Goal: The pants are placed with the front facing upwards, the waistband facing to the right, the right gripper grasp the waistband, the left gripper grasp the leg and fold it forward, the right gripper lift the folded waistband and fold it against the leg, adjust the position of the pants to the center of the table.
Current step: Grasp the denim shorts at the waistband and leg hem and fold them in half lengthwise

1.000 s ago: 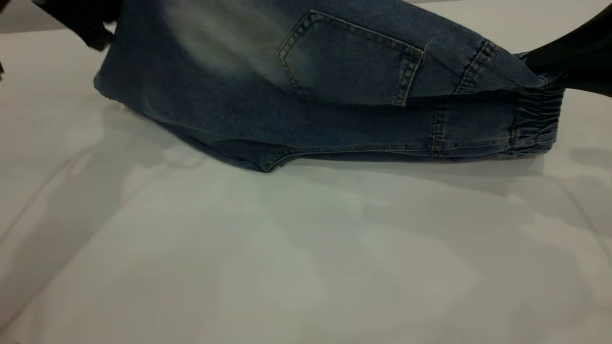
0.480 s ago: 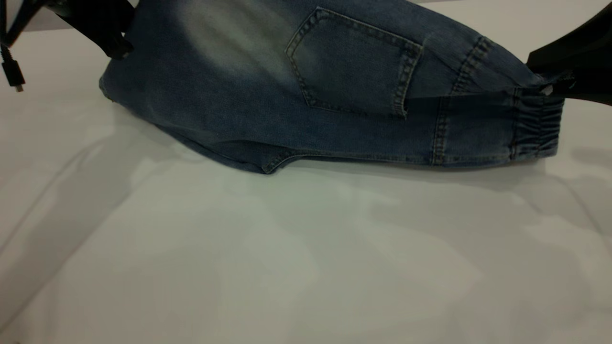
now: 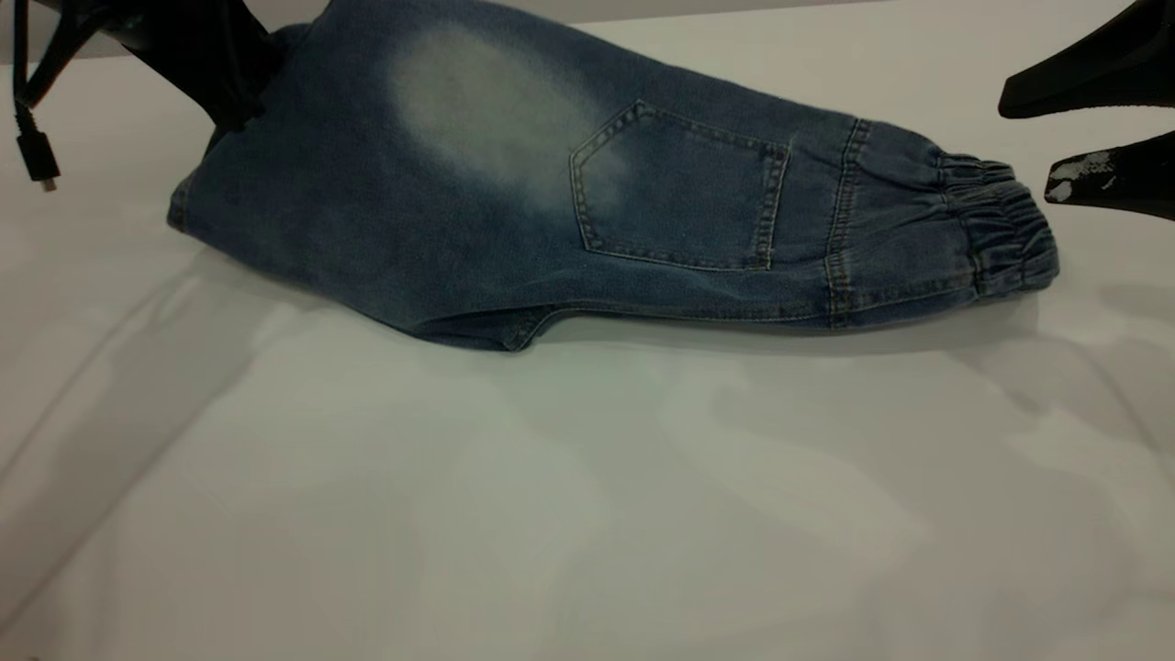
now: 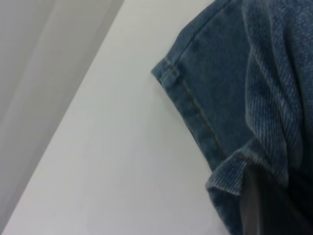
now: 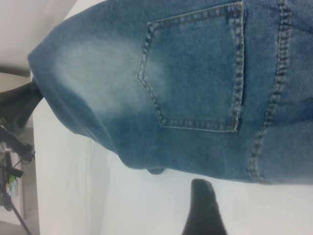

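Note:
The blue denim pants (image 3: 514, 220) lie folded in half on the table (image 3: 587, 514), back pocket (image 3: 679, 193) up, with a pale faded oval on the upper leg. The ruched waistband (image 3: 1005, 229) points right and rests on the table. My right gripper (image 3: 1023, 147) hovers open just right of the waistband, holding nothing; one black finger (image 5: 203, 210) shows over bare table in the right wrist view. At the far left, my left gripper (image 3: 234, 106) is shut on the leg's hem, which is still raised a little. Denim (image 4: 230, 88) wraps its jaws in the left wrist view.
A black cable with a plug (image 3: 37, 165) dangles from the left arm above the table's left side. Bare tabletop spreads in front of the pants. The table's far edge (image 3: 734, 7) runs just behind them.
The lifted upper layer has come down flat onto the lower one. The right gripper let go of the waistband, opened and drew back to the right. The left gripper moved lower and forward with the leg.

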`<move>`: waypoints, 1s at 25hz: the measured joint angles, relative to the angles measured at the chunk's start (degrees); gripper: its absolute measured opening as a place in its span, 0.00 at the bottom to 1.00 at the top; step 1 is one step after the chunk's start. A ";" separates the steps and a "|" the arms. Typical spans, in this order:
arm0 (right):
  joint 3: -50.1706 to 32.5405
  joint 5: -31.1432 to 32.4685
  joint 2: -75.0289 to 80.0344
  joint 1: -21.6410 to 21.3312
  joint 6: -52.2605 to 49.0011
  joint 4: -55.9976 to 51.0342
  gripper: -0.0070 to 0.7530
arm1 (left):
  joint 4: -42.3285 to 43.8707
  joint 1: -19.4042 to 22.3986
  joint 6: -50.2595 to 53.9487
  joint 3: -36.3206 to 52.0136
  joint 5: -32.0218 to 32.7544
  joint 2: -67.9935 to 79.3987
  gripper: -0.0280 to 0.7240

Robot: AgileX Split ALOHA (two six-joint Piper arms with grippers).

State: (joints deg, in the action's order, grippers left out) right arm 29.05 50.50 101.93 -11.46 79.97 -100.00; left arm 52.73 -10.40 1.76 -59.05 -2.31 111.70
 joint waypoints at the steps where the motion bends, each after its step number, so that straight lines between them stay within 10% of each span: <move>1: 0.00 0.05 0.00 0.00 0.00 0.00 0.57 | 0.00 0.00 0.00 0.00 -0.41 0.32 0.13; 12: -0.05 -1.11 0.00 0.00 -2.89 0.05 0.57 | -0.13 0.00 0.00 -1.95 0.55 2.96 0.17; 25: 0.14 -5.33 3.38 0.00 -7.91 0.94 0.57 | -0.23 0.00 0.49 -5.19 1.65 3.02 0.65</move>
State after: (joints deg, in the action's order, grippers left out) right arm 29.19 45.17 105.31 -11.46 72.06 -99.06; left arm 52.50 -10.40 2.25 -64.23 -0.66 114.71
